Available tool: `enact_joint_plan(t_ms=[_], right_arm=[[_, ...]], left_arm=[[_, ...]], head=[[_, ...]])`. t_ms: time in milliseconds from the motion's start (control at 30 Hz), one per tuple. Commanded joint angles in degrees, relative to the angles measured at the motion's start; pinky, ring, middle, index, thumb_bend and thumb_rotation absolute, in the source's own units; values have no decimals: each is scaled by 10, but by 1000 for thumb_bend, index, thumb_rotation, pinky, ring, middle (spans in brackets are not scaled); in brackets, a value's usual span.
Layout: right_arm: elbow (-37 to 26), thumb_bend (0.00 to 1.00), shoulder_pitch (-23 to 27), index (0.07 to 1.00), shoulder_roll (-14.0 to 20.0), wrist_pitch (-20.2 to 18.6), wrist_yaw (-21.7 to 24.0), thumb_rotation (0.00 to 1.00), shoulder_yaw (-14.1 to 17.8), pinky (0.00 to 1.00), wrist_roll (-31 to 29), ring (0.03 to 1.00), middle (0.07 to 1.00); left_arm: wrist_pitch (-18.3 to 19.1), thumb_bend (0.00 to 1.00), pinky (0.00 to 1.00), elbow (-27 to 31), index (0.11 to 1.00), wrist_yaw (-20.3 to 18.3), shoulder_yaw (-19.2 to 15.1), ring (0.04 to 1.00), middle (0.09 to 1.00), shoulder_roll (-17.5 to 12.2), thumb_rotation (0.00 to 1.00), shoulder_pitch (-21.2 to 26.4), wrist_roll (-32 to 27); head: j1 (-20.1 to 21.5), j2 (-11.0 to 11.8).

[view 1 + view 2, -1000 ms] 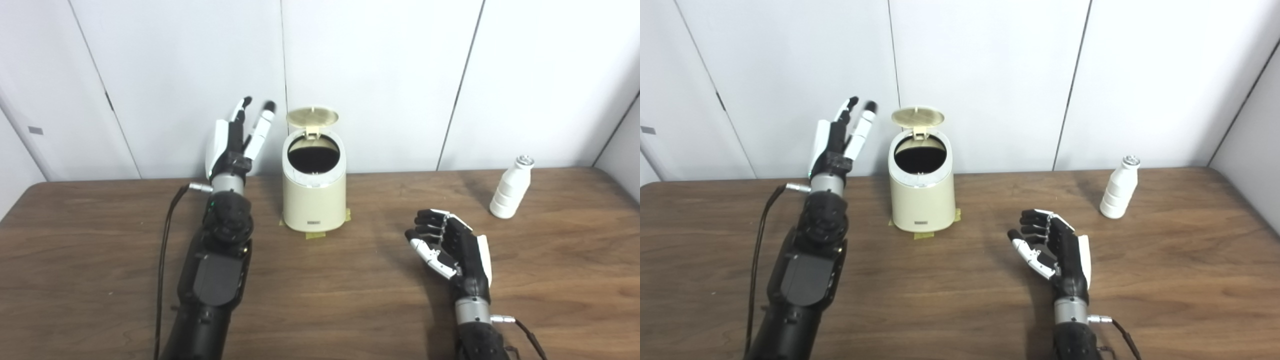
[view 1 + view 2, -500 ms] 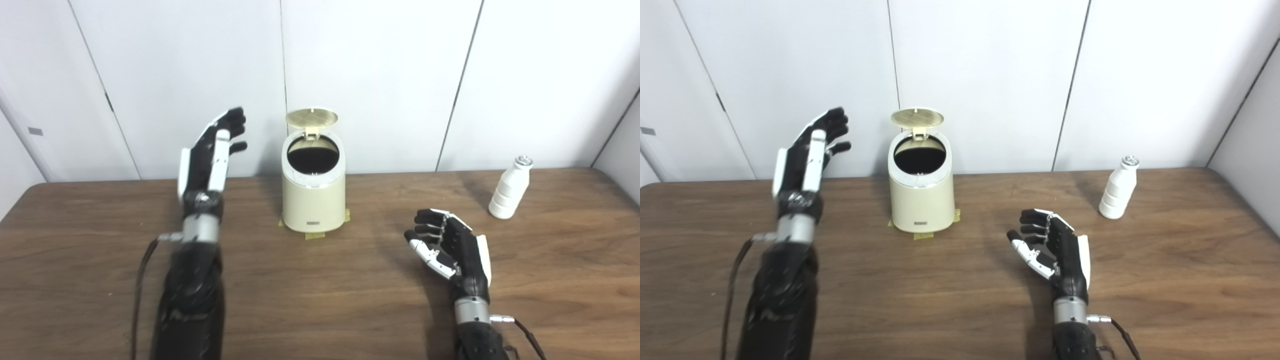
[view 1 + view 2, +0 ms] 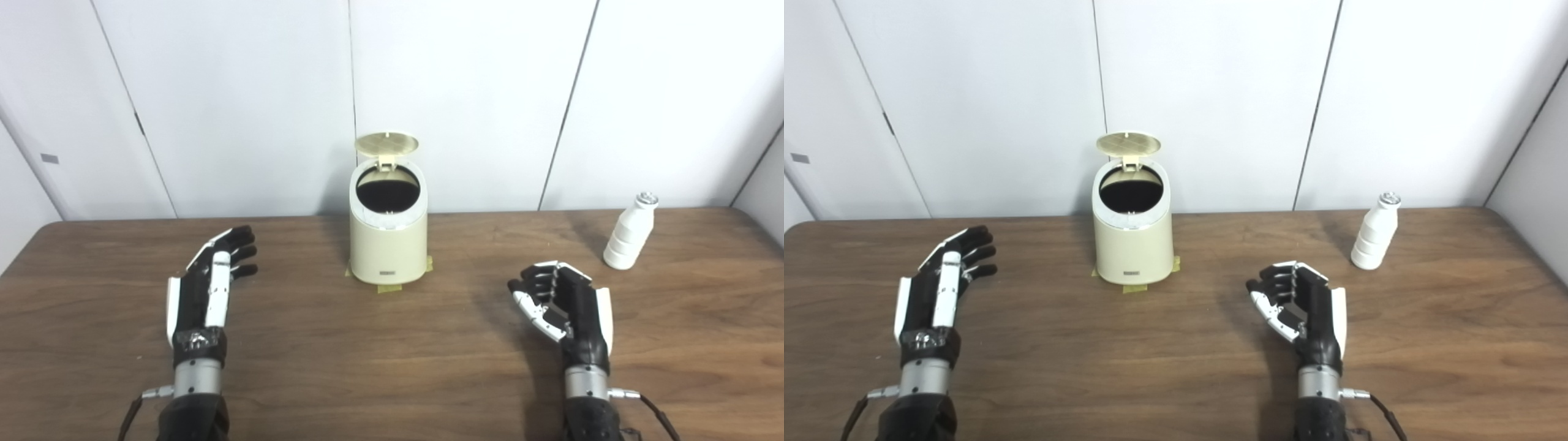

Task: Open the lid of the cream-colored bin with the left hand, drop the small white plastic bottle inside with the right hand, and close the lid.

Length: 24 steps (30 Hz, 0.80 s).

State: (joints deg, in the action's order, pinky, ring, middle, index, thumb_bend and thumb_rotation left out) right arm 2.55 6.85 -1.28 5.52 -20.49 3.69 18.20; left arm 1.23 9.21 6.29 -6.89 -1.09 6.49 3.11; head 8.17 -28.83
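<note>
The cream-colored bin [image 3: 388, 236] stands at the back middle of the table [image 3: 380, 361], its lid [image 3: 386, 143] tipped up and the dark mouth showing. The small white plastic bottle [image 3: 626, 239] stands upright near the far right edge, well apart from both hands. The left hand [image 3: 208, 288] hovers well above the table with fingers partly curled, holding nothing; the right hand [image 3: 566, 303] is loosely curled and holds nothing. The bottle looks light, stiff, smooth and easily toppled; its ribbed lower body seems the surest place to grasp
</note>
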Motion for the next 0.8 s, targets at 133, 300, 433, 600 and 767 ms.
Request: enact_joint_plan(t_ms=[133,300,433,600,767], right_arm=[[-27,497,9,470,10,37,-70,134,21,99,56,144,200],[8,502,19,471,26,74,-111,133,64,126,41,167,212],[-31,500,15,471,20,52,-128,128,82,129,54,169,211],[-63,519,12,487,21,13,-121,3,102,162,42,201,447],[-67,520,12,485,24,-1,-128,0,116,153,41,200,459]], left_arm=[[-26,210,662,3,724,5,-5,733,736,-9,797,7,5],[-25,196,664,-1,728,7,-7,743,744,-12,792,6,6],[-27,192,664,-4,724,7,-8,741,741,-17,800,6,5],[-31,196,667,-12,728,5,-13,746,744,-21,780,8,-2],[-30,211,677,-16,735,2,-16,752,748,-25,769,11,-8]], head=[[11,-1],[16,-2],[31,-5],[46,-5],[52,-5]])
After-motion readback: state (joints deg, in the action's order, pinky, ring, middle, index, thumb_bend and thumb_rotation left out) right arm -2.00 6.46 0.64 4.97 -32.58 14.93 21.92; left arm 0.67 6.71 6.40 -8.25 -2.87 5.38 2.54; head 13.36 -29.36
